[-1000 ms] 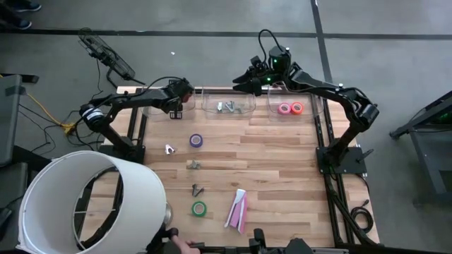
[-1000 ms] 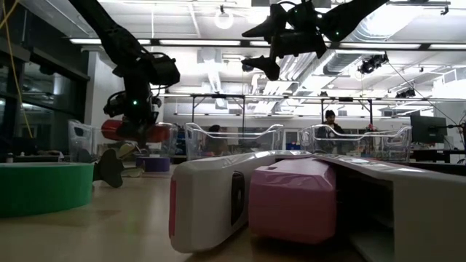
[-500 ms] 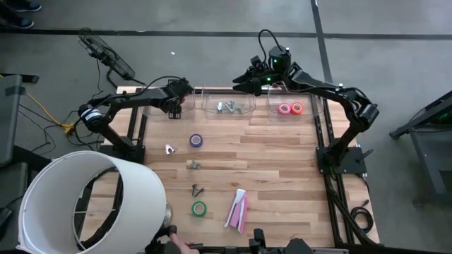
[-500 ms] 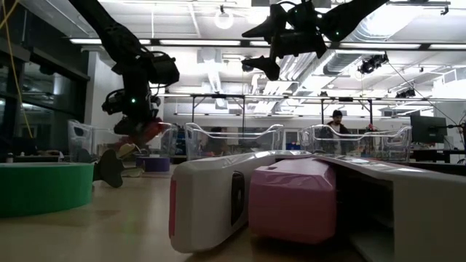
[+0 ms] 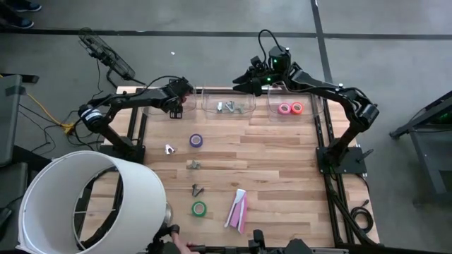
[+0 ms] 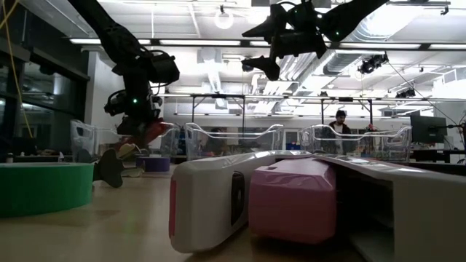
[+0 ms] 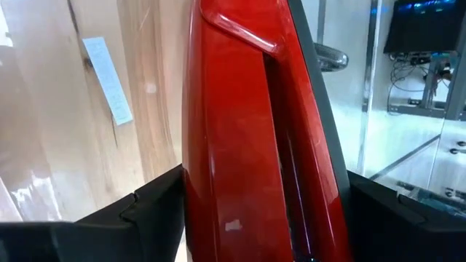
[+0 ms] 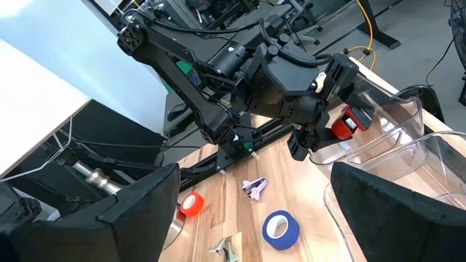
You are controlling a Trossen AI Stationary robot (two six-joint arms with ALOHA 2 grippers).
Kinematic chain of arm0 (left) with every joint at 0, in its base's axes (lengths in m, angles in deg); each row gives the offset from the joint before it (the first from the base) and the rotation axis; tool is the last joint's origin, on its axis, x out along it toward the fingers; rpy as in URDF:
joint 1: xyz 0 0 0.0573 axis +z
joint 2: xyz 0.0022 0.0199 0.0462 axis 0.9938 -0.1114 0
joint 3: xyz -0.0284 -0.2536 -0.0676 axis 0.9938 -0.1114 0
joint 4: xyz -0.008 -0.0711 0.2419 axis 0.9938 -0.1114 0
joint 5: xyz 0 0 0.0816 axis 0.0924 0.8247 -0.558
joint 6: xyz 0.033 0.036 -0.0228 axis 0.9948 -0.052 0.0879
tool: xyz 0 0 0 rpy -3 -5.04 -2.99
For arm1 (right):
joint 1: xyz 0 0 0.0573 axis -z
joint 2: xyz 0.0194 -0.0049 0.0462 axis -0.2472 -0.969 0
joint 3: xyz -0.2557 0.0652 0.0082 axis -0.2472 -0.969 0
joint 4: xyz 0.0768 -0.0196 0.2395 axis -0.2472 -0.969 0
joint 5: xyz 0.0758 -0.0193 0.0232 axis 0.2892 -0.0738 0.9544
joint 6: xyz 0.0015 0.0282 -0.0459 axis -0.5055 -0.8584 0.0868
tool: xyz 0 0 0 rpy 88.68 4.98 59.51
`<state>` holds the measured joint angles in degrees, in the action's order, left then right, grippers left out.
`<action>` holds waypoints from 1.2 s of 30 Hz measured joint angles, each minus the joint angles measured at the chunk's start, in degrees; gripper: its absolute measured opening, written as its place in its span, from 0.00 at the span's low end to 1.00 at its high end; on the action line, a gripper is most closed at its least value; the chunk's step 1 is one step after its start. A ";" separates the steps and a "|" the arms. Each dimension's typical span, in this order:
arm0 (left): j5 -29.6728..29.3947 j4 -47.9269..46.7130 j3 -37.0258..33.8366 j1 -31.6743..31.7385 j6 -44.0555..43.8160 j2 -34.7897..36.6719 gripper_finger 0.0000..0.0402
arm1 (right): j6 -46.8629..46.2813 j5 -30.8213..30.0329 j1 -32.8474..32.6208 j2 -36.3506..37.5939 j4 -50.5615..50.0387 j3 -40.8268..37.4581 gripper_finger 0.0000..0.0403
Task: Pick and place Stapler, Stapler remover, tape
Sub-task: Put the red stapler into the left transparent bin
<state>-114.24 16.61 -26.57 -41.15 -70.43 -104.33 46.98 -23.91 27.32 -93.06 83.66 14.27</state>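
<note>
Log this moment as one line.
left gripper: holds red stapler over left clear bin | right gripper: open, waiting above middle bin

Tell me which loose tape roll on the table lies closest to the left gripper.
The purple tape roll, lying nearer the left gripper; the green tape roll sits far down the table.

- left gripper [image 5: 177,104] at table's far-left edge, fingers [image 7: 153,207] part open, angled down
- right gripper [image 5: 240,84] raised over far edge centre, fingers spread
</note>
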 joint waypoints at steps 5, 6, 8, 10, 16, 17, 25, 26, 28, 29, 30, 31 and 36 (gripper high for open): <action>0.42 0.18 -0.04 -0.02 -0.09 0.59 0.72 | 0.00 0.07 -0.01 0.00 -0.02 0.00 0.86; 0.53 0.20 -0.07 -0.02 -0.09 0.77 0.73 | 0.00 0.09 -0.01 0.00 -0.02 0.00 0.86; 0.98 0.21 -0.15 -0.02 0.37 1.39 0.74 | 0.00 0.09 -0.01 0.00 -0.02 0.00 0.86; 1.21 0.37 -0.17 -0.02 1.61 2.21 0.77 | 0.00 0.09 -0.01 0.00 -0.02 0.00 0.86; 2.38 0.31 -0.15 -0.02 3.26 2.88 0.82 | 0.00 0.07 0.01 0.00 -0.02 0.00 0.86; 2.73 0.24 -0.15 -0.02 3.56 2.88 0.82 | 0.00 0.07 -0.01 0.00 -0.02 0.00 0.86; 3.67 0.56 -0.04 -0.02 5.23 2.95 0.82 | 0.32 -0.53 -0.14 0.00 -0.02 0.00 0.86; 3.67 0.56 -0.04 -0.02 5.25 2.97 0.82 | 1.34 -1.18 -0.39 0.00 -0.06 0.00 0.86; 3.69 0.36 0.00 -0.04 5.29 2.97 0.82 | 5.38 -2.80 -1.25 0.00 -1.07 0.00 0.86; 3.70 0.22 0.00 -0.04 5.49 2.97 0.82 | 7.66 -3.55 -1.84 0.00 -1.75 0.00 0.86; 3.71 0.16 0.00 -0.04 5.79 2.99 0.82 | 9.56 -3.98 -2.46 0.00 -2.45 0.00 0.86; 3.71 0.15 0.00 -0.04 6.05 2.99 0.82 | 10.99 -4.28 -3.11 0.00 -3.14 0.00 0.86; 2.80 -0.10 0.00 -0.07 8.30 3.47 0.81 | 11.59 -5.39 -5.21 -0.04 -3.89 0.00 0.86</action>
<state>-111.44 16.51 -26.57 -41.22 -62.13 -100.86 58.57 -29.29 22.11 -93.10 79.76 14.27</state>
